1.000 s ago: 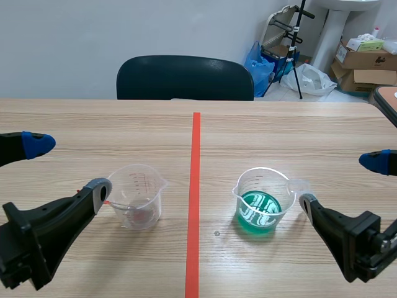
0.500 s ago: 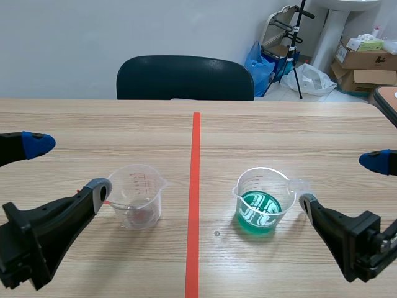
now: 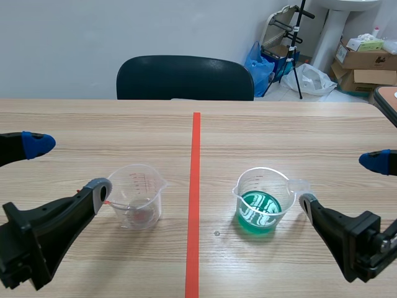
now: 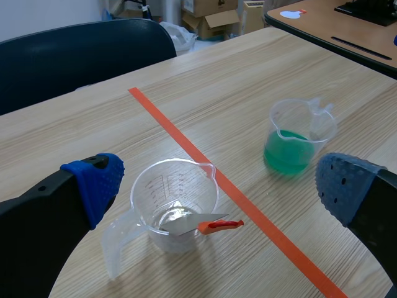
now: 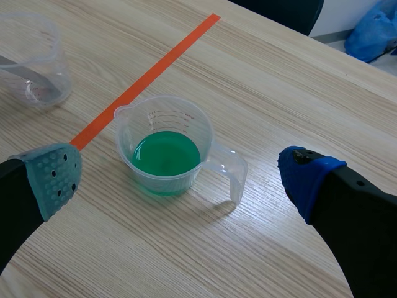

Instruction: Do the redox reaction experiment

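- Progress, as judged: the experiment appears to be at its start. The two cups stand apart, neither is gripped, and the green liquid [image 5: 165,155] sits undisturbed in its own cup. Combining the contents remains to be done.
- Green cup [image 3: 263,198]: clear plastic, upright on the bench [image 3: 298,130], right of the tape line [image 3: 195,186]. It is about a third full, spout toward the line, handle toward the right arm.
- Clear cup [image 3: 138,195]: upright, left of the line, well apart from the green cup. A thin grey strip [image 4: 192,223] with an orange tip leans inside, the tip over the rim. Whether it holds any liquid cannot be told.
- Left pincer [image 3: 67,166]: spread wide, empty, just short of the clear cup.
- Right pincer [image 3: 340,182]: spread wide, empty, near the green cup's handle, not touching.
- A dark chair [image 3: 185,77] stands behind the bench.
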Action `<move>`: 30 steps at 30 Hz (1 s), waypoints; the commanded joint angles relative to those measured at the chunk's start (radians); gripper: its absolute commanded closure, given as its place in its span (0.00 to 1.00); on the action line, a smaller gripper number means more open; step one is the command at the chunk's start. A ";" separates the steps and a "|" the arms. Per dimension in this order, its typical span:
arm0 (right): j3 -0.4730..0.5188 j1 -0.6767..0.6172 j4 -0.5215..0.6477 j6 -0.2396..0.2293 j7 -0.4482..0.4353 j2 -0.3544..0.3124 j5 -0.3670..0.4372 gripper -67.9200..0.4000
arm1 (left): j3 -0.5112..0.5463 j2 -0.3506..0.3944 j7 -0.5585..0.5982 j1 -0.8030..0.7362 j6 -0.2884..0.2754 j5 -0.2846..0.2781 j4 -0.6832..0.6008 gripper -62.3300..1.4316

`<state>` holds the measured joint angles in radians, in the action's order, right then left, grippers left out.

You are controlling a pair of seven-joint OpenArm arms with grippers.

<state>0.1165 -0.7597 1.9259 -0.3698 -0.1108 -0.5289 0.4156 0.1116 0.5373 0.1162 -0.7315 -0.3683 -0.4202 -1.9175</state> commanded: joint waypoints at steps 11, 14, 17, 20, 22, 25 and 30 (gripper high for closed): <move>0.007 0.040 0.004 -0.017 -0.018 -0.011 -0.008 0.00 | 0.005 -0.005 0.015 0.001 -0.001 -0.006 -0.008 0.00; 0.007 0.054 0.004 -0.020 -0.019 -0.011 -0.008 0.00 | 0.005 -0.005 0.015 0.001 -0.001 -0.006 -0.008 0.00; 0.006 0.070 0.004 -0.021 -0.018 -0.011 -0.013 0.00 | 0.005 -0.005 0.018 0.001 -0.001 -0.006 -0.008 0.00; -0.002 0.084 0.004 -0.024 -0.018 -0.011 -0.023 0.00 | 0.005 -0.005 0.018 0.001 -0.001 -0.006 -0.008 0.00; -0.014 0.095 0.004 -0.024 -0.018 -0.011 -0.029 0.00 | 0.005 -0.005 0.018 0.001 -0.001 -0.006 -0.008 0.00; -0.035 0.115 0.004 -0.024 -0.018 -0.011 -0.039 0.00 | 0.005 -0.005 0.018 0.001 -0.001 -0.006 -0.008 0.00; -0.069 0.152 0.004 -0.028 -0.018 -0.011 -0.057 0.00 | 0.005 -0.005 0.018 0.001 -0.001 -0.006 -0.008 0.00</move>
<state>0.0483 -0.6231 1.9259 -0.4000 -0.1104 -0.5293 0.3511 0.1116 0.5373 0.1169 -0.7315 -0.3683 -0.4202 -1.9175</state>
